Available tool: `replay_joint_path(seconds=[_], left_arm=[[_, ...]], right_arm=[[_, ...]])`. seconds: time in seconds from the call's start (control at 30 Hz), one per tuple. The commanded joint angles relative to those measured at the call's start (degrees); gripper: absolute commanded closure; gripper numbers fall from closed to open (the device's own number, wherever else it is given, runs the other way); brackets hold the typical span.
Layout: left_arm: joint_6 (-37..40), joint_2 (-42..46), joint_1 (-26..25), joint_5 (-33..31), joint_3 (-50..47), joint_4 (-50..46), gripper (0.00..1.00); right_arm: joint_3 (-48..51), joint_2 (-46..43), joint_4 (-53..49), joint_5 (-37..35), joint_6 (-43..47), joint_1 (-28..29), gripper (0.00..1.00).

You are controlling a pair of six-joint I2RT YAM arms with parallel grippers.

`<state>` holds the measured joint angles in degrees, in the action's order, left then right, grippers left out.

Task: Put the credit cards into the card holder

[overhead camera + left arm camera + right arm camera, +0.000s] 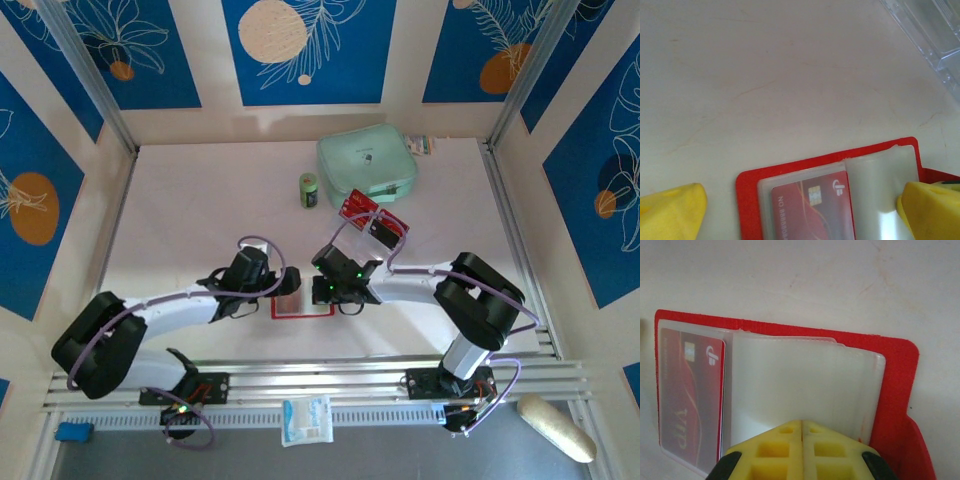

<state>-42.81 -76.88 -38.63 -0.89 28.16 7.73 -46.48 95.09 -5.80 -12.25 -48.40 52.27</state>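
The red card holder (300, 315) lies open on the table between my two grippers. One red credit card (807, 210) sits in its left clear pocket (690, 395). My left gripper (801, 197) is open wide, its yellow fingertips (675, 212) straddling the holder's far part. My right gripper (802, 422) is shut, its tips resting on the pale empty inner pockets (800, 380); nothing shows between the fingers. More credit cards, red (358, 207) and black (383, 230), lie farther back right of the holder.
A clear plastic tray (932, 37) lies just beyond the holder. A mint-green zip pouch (367, 162) and a small green bottle (309, 190) stand at the back. Bare table stretches to the left.
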Motion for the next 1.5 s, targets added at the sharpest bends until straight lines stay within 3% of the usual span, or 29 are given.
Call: replay_joint_path(seconds=[0.0, 0.4, 1.47], left_arm=[[-0.3, -2.0, 0.6, 2.9, -0.4, 4.3, 0.00], [-0.6, -6.1, 0.5, 6.1, 0.5, 6.8, 0.00], [-2.8, 2.2, 0.0, 9.8, 1.5, 4.9, 0.00]], right_arm=[[3.1, 2.7, -4.1, 0.7, -0.6, 0.1, 1.00], [4.0, 3.0, -3.0, 1.0, -1.2, 0.0, 1.00], [4.7, 2.8, -2.5, 1.1, -2.4, 0.7, 1.00]])
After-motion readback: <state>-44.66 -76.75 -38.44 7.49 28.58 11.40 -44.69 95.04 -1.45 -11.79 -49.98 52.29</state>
